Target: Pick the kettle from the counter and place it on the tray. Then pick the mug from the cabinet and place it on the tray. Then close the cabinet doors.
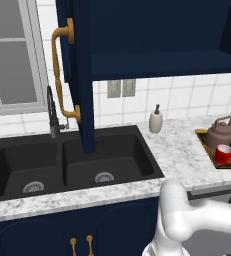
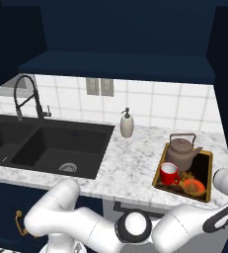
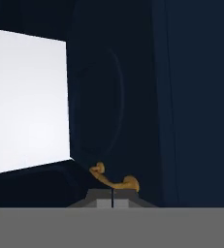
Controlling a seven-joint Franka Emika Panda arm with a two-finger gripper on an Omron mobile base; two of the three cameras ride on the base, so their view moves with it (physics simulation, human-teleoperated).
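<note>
The grey-brown kettle (image 1: 219, 132) (image 2: 181, 152) stands on the tray (image 1: 203, 141) (image 2: 208, 168) at the right of the marble counter (image 1: 182, 150) (image 2: 130, 163). The red mug (image 1: 226, 154) (image 2: 169, 173) sits on the tray in front of the kettle. The cabinet (image 1: 162, 65) (image 2: 120, 64) is open, and its left door (image 1: 81, 75) swings out over the sink. In the hand view my gripper (image 3: 112, 202) has its tips together, just below a curved brass handle (image 3: 114, 180) on a navy door panel (image 3: 133, 97). Whether it touches the handle is unclear.
A white soap dispenser (image 1: 156, 120) (image 2: 127, 123) stands by the tiled wall. The black double sink (image 1: 72, 162) (image 2: 46, 143) and its faucet (image 1: 52, 112) (image 2: 26, 94) lie to the left. An orange pattern is on the tray. My arm (image 2: 184, 227) bends low along the counter front.
</note>
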